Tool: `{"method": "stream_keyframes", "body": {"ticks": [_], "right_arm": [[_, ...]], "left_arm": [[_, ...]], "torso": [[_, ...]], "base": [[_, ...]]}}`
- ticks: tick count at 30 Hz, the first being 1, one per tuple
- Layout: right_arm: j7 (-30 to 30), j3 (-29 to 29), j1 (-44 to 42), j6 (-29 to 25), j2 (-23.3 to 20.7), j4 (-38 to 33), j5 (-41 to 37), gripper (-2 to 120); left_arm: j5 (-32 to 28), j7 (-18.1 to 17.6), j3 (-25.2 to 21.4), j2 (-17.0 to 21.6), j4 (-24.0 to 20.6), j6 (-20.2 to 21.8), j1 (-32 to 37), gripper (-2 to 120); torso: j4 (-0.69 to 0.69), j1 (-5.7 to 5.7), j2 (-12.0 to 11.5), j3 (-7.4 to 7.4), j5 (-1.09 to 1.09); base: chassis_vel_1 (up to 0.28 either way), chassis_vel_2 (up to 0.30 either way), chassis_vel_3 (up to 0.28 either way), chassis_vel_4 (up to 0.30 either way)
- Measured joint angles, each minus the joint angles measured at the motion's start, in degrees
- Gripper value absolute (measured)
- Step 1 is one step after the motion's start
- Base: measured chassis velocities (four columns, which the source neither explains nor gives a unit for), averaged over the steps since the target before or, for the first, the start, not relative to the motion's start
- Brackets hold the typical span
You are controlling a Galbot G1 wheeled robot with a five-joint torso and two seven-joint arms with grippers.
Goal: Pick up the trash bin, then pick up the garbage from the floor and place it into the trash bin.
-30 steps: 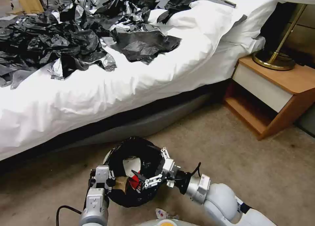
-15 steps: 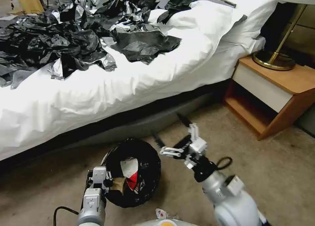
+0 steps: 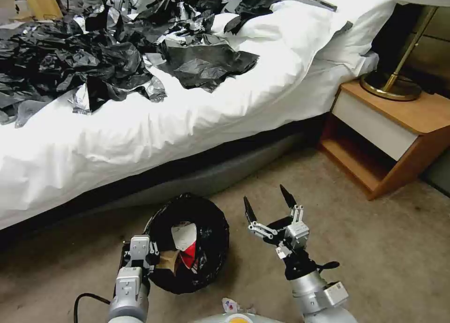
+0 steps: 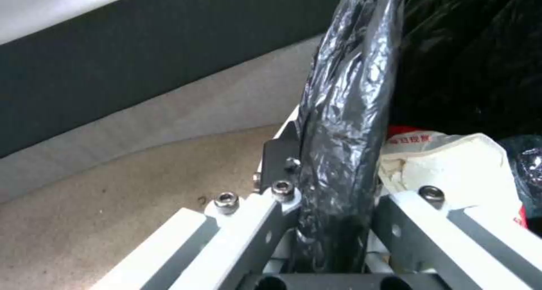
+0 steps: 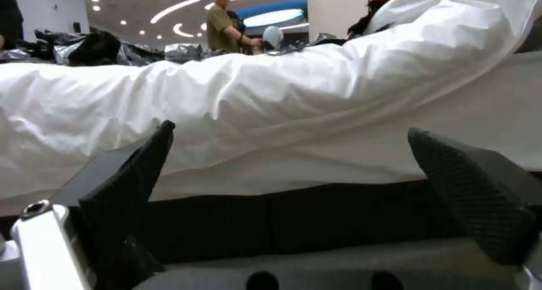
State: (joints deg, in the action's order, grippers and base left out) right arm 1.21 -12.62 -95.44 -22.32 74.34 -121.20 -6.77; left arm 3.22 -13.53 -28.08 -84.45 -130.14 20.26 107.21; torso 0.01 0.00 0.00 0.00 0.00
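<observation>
1. The trash bin [image 3: 190,244] is sitting on the carpet [image 3: 365,248] close in front of the robot, just off the side edge of the bed [image 3: 187,112]. Its black liner is folding over the rim.
2. The left gripper [image 3: 147,257] is clamping the bin's near-left rim. In the left wrist view the liner-covered rim [image 4: 344,125] is running straight up between the two closed fingers [image 4: 248,222], so the grip is pinching the wall, one finger outside and one inside.
3. Garbage is lying inside the bin: a white tissue [image 3: 183,236], a red-white packet [image 3: 191,257] and a brown wrapper [image 3: 169,262]. The left wrist view is showing the same crumpled white piece [image 4: 457,163] just behind the inner finger.
4. The right gripper [image 3: 268,206] is hovering above the carpet just to the right of the bin, apart from it, tips pointing up and toward the bed. Its jaws are spread wide and holding nothing; the right wrist view is showing bed skirt and white sheet through the gap between the fingertips [image 5: 130,184].
5. One small white scrap [image 3: 230,305] is lying on the carpet near the robot's base, on the near side of the bin, nearer the robot than either gripper.
6. Judgement: that scrap is lying back and down from the right gripper, which seems the free arm for it. The wrist would need turning downward first. The scrap's long axis is too small to tell.
</observation>
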Motion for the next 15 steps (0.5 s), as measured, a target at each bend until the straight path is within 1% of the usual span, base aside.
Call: {"method": "stream_keyframes", "body": {"ticks": [4,8,12,15], "right_arm": [[-0.01,0.06,0.91,0.63,-0.59,0.00,-0.74,100],[-0.01,0.12,1.33,0.75,-0.74,0.08,-0.98,100],[-0.01,0.41,1.59,0.96,-0.68,0.10,-1.06,100],[0.00,0.44,1.75,1.05,-0.64,0.19,-1.07,100]], "left_arm": [[-0.05,-0.10,-0.18,-0.15,-0.30,0.00,0.06,1],[-0.10,-0.13,-0.30,-0.23,-0.37,0.00,0.11,1],[-0.35,-0.13,-0.47,-0.19,-0.58,0.00,0.05,1],[-0.50,-0.14,-0.58,-0.13,-0.58,0.02,0.02,1]], "torso": [[0.00,0.01,0.00,0.00,0.00],[0.00,0.00,0.00,0.00,0.00],[-0.02,0.00,0.00,0.00,0.02],[-0.02,0.00,0.00,0.00,-0.01]], "base": [[0.018,-0.008,-0.005,0.017],[0.097,-0.104,-0.096,0.092],[0.176,-0.195,-0.186,0.159],[0.218,-0.228,-0.245,0.234]]}}
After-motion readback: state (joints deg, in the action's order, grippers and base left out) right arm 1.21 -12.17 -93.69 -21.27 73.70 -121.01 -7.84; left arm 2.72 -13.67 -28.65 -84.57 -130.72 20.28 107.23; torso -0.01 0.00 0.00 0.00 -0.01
